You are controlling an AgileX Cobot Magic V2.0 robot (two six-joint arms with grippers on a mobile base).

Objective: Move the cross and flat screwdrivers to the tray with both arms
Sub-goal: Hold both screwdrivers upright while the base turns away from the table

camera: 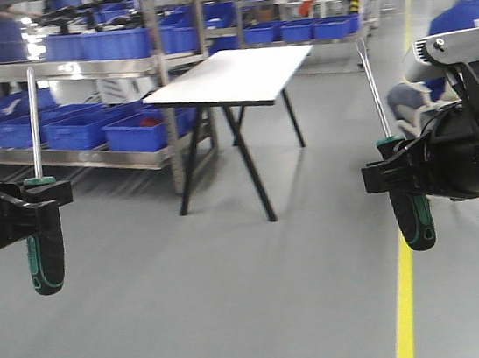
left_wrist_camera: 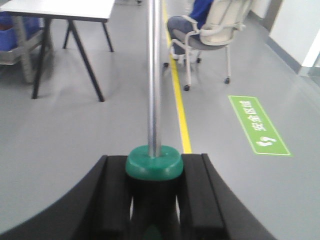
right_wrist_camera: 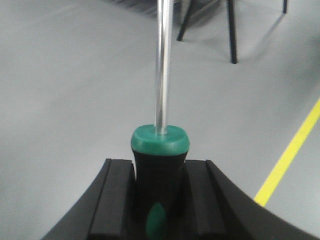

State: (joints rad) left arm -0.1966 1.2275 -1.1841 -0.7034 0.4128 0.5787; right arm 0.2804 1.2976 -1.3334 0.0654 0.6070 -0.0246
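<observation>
Left screwdriver (camera: 45, 257): held upright in the left gripper (camera: 44, 203); the black-and-green handle hangs below the jaws and the silver shaft rises straight above them.
Left gripper state: drawn narrow around the handle just under its green collar; in the left wrist view the black fingers (left_wrist_camera: 114, 195) press the handle from both sides.
Right screwdriver (camera: 415, 222): held in the right gripper (camera: 400, 171); the handle hangs below the jaws, and the shaft rises above them, leaning slightly toward the left gripper's side.
Right gripper state: clamped on the handle below the green collar; in the right wrist view its fingers (right_wrist_camera: 117, 200) touch both flanks of the handle.
Tips: too small or out of frame; I cannot tell which is cross and which is flat.
Spacing: the two grippers are well apart, at about the same height above the grey floor.
Ahead, between the grippers: a white table (camera: 226, 76).
Ahead of the left gripper: shelves of blue bins (camera: 83, 129).
Ahead of the right gripper: a seated person (camera: 465, 17).
Below the right gripper: a yellow floor line (camera: 403, 299).
</observation>
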